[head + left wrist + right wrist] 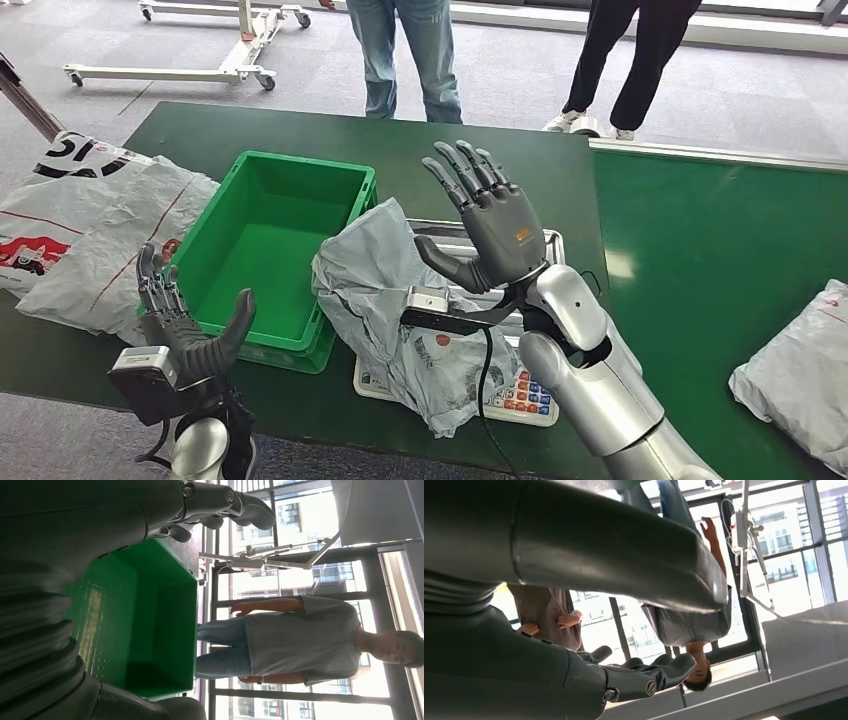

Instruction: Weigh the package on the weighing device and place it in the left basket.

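**Pkg on scale, both hands free, basket just to the left**

Table point(500, 160): dark green top, robot at near edge. Two people stand at the far side, legs seen in head view.

Left basket point(262, 205): green crate, nothing in it, sits left of centre. Its right wall is just beside the pkg, prob. touching the bag's crumpled edge. Left wrist view looks straight into the same crate point(150, 630).

Package point(385, 290): grey poly mailer, crumpled, lying on the weighing device point(520, 395). It covers most of the scale; the keypad corner and a strip of the metal pan show past it. Long axis runs roughly from far-left to near-right, slanting toward the robot's right side.

Other bags: white printed mailers point(80, 230) left of the crate, one grey bag point(800, 370) at the far right. Not the ones in play, I'd say.

Right hand point(485, 225): raised above the pkg's right part, palm forward-and-down, fingers spread wide, holding nothing, not touching the bag. It's the nearer hand, with the pkg directly below and slightly left of it.

Left hand point(185, 320): near the crate's front-left corner, fingers apart and upright, grasping nothing. The crate lies between it and the pkg.

Judgement: weighing looks under way or done; next move is a short carry leftward over the crate wall, so the right hand must drop and close on the bag first.
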`<action>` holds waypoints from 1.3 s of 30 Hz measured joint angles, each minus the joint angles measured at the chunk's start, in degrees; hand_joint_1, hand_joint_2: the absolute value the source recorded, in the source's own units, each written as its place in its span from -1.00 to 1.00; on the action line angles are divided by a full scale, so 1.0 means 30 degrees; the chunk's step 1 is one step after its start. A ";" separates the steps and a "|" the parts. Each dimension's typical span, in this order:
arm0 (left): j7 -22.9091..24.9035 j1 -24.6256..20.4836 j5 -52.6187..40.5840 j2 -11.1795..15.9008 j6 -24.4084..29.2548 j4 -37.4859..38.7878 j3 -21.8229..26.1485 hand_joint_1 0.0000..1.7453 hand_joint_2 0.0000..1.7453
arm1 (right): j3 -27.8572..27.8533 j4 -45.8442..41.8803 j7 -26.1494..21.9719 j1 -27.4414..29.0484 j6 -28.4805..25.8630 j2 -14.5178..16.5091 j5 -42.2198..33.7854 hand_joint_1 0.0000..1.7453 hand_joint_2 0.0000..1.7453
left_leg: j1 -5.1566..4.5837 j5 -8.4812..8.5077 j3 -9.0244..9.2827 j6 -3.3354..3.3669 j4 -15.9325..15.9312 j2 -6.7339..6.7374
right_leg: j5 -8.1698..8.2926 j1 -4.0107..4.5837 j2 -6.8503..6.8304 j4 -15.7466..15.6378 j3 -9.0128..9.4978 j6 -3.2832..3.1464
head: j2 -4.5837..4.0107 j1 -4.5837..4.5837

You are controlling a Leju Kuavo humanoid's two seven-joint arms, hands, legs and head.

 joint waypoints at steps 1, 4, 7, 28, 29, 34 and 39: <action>0.0156 0.0003 -0.0675 0.0016 -0.0056 0.0034 -0.0040 -1.00 1.00 | -0.0074 -0.0042 0.0111 0.0055 -0.0675 0.0007 0.0010 -1.00 0.50 | 0.0000 0.0000 0.0001 0.0000 0.0003 -0.0002 | 0.0000 0.0000 -0.0001 -0.0001 -0.0005 0.0000 | 0.0000 0.0000; 0.1459 -0.0094 -0.4708 0.0175 -0.0732 0.0377 -0.0526 -1.00 1.00 | -0.0905 -0.0666 0.0465 0.0516 -0.4381 0.0038 0.0281 -1.00 1.00 | -0.0001 -0.0001 0.0001 0.0001 0.0010 -0.0018 | -0.0002 -0.0007 -0.0019 -0.0002 -0.0011 0.0002 | 0.0000 0.0000; 0.2917 -0.0638 -0.8966 0.0470 -0.1549 0.1257 -0.1537 -1.00 1.00 | -0.2366 -0.1796 -0.0198 0.1133 -0.6741 0.0160 -0.0191 -1.00 1.00 | -0.0005 -0.0006 -0.0002 0.0007 0.0011 -0.0012 | 0.0001 -0.0018 -0.0019 -0.0003 -0.0006 0.0005 | 0.0000 0.0002; 0.4899 -0.5294 -1.5813 0.1614 -0.4394 0.9085 -0.7821 0.35 1.00 | -0.5604 -0.3457 -0.0546 0.1984 -0.6454 0.1472 0.0308 -1.00 1.00 | -0.0008 0.0005 0.0005 -0.0001 0.0007 -0.0001 | 0.0019 -0.0009 0.0000 0.0000 -0.0004 -0.0005 | 0.0000 0.0002; 0.4850 -0.5422 -1.5805 0.1630 -0.4549 0.9286 -0.7943 0.85 1.00 | -0.5614 -0.3462 -0.0494 0.1983 -0.6443 0.1472 0.0304 -1.00 1.00 | -0.0008 0.0005 0.0005 0.0000 0.0007 -0.0003 | 0.0019 -0.0009 -0.0004 0.0000 -0.0002 -0.0004 | 0.0000 0.0002; 0.4451 -0.6107 -1.5477 0.1656 -0.4941 1.0665 -0.8652 1.00 1.00 | -0.5774 -0.3508 -0.0339 0.2129 -0.6494 0.1470 0.0242 -1.00 1.00 | -0.0008 0.0010 0.0009 0.0006 0.0009 -0.0002 | 0.0022 -0.0013 -0.0003 0.0000 0.0005 -0.0003 | 0.0000 0.0004; 0.4327 -0.6620 -1.5103 0.1705 -0.4666 1.1378 -0.8838 1.00 1.00 | -0.6049 -0.3566 -0.0306 0.2574 -0.6582 0.1446 0.0155 -1.00 1.00 | -0.0009 0.0012 0.0010 0.0010 0.0009 -0.0003 | 0.0024 -0.0013 -0.0004 0.0000 0.0010 -0.0003 | 0.0000 0.0002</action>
